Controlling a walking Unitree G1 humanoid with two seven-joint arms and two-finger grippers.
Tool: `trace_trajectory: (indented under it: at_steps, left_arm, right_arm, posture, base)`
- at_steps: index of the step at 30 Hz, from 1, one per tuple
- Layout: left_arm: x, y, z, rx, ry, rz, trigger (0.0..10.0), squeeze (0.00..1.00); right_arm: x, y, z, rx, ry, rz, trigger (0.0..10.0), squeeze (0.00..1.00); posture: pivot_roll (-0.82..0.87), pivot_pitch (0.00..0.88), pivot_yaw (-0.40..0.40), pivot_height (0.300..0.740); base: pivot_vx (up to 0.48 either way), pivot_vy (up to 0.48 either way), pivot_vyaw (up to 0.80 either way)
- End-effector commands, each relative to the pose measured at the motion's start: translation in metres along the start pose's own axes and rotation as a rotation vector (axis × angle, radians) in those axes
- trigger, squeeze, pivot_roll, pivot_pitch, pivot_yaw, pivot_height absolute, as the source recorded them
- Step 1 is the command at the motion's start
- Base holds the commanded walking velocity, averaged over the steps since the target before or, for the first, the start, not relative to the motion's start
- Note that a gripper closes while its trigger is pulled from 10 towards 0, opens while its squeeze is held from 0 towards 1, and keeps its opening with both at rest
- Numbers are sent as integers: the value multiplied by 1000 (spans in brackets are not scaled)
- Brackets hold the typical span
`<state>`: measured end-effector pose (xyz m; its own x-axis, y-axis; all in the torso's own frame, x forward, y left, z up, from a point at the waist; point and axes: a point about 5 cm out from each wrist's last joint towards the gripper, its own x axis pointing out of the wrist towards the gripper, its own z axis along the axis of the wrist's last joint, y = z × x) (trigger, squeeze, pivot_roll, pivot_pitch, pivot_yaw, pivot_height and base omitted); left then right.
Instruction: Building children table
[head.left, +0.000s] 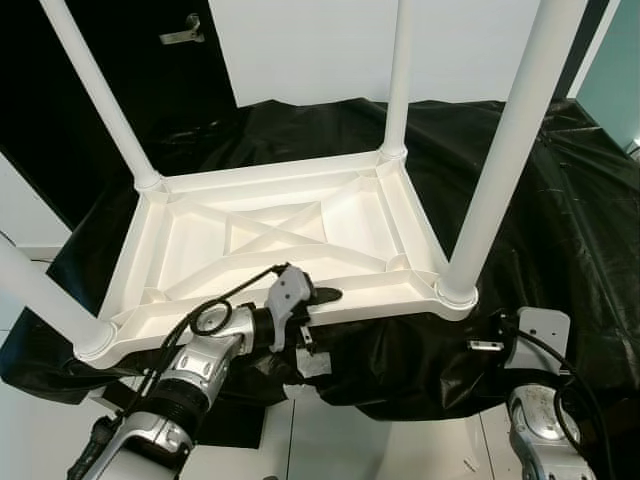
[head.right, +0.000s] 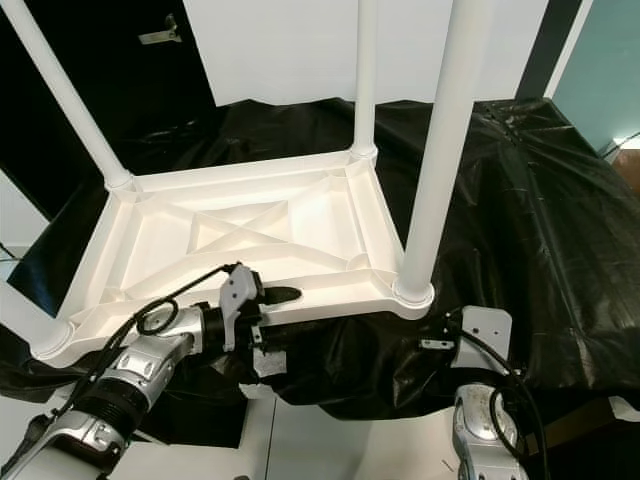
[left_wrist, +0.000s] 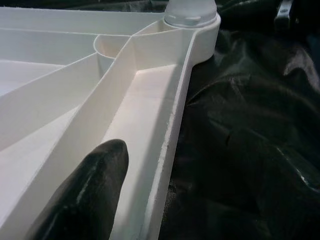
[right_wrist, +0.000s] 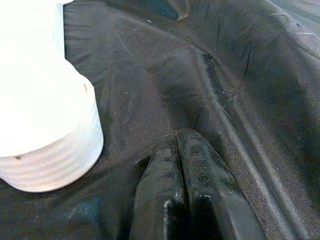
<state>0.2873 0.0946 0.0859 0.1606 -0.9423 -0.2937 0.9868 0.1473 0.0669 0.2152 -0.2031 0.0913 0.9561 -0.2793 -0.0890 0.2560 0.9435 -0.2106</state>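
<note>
Four white legs (head.left: 505, 160) stand up from the upturned children's table (head.left: 270, 240), which lies top-down on the black-draped surface (head.left: 560, 220) just ahead of your left pincer (head.left: 325, 296). That pincer reaches over the table's near rim, about midway along it; in the left wrist view one black finger (left_wrist: 90, 195) rests inside the channel behind the rim, with the corner leg socket (left_wrist: 192, 22) further along that edge. The left pincer is open, its two fingers apart on either side of the rim.

Your right pincer (right_wrist: 192, 200) sits low at the near edge of the surface, beyond the table's near right corner. Its two fingers are pressed together with nothing between them, tips over the black cloth. Just beside them in the right wrist view is the rounded white base of the nearest leg (right_wrist: 45, 125).

Beyond both pincers, the table's underside shows crossed ribs (head.left: 275, 232) inside a raised frame. The black cloth is creased and hangs over the front edge of the surface below your left pincer. Past the far side of the table stands a white wall panel (head.left: 310, 45) with black panels beside it, one carrying a metal handle (head.left: 185, 32). Far to the right of your right pincer is a teal wall (head.left: 618, 70). Below the surface edge the floor (head.left: 330, 440) is pale.
</note>
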Motion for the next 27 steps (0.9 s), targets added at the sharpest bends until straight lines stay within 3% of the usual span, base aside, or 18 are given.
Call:
trace_trajectory:
  at_steps: [1,2,5,6,7,10,13,17,22,23,26,27]
  left_arm:
    - [0,-25,-30,-81,154,-262,10000,0]
    - [2,-25,-37,-84,223,-245,10000,0]
    - [6,-24,-42,-86,287,-220,10000,0]
    - [9,-23,-41,-83,292,-210,4392,0]
    - [11,-21,-40,-76,298,-199,0,0]
    - [13,-20,-40,-68,302,-193,0,0]
    - [31,-17,-33,-59,278,-141,0,0]
    - [37,-17,-30,-56,265,-129,0,0]
    - [69,-19,-15,-80,165,-36,0,0]
    - [69,-19,-15,-80,165,-36,0,0]
    - [94,-23,3,-102,71,20,0,0]
    - [94,-23,3,-102,71,20,0,0]
  right_arm:
    - [0,2,-5,4,29,9,10000,0]
    - [1,2,-5,7,27,8,10000,0]
    - [1,1,-4,11,25,4,10000,0]
    - [1,1,-5,14,25,2,10000,0]
    - [1,1,-5,15,25,1,10000,0]
    - [1,1,-5,17,25,1,10000,0]
    - [1,3,-5,25,25,1,10000,0]
    - [1,3,-5,27,25,2,10000,0]
    - [5,2,-4,31,21,8,10000,0]
    - [5,2,-4,31,21,8,10000,0]
    - [9,3,-1,35,14,15,10000,0]
    - [9,3,-1,35,14,15,10000,0]
  posture:
    - [-156,1,41,740]
    - [-158,1,43,740]
    - [-160,1,43,740]
    - [-161,1,46,740]
    - [-162,1,48,740]
    - [-162,1,48,740]
    - [-165,4,55,740]
    - [-166,4,56,740]
    - [-167,1,60,740]
    - [-167,1,60,740]
    - [-166,0,60,740]
    - [-166,0,60,740]
  base:
    - [0,0,0]
    - [0,0,0]
    - [0,0,0]
    - [0,0,0]
    - [0,0,0]
    - [0,0,0]
    - [0,0,0]
    - [0,0,0]
    - [0,0,0]
    - [0,0,0]
    - [0,0,0]
    - [0,0,0]
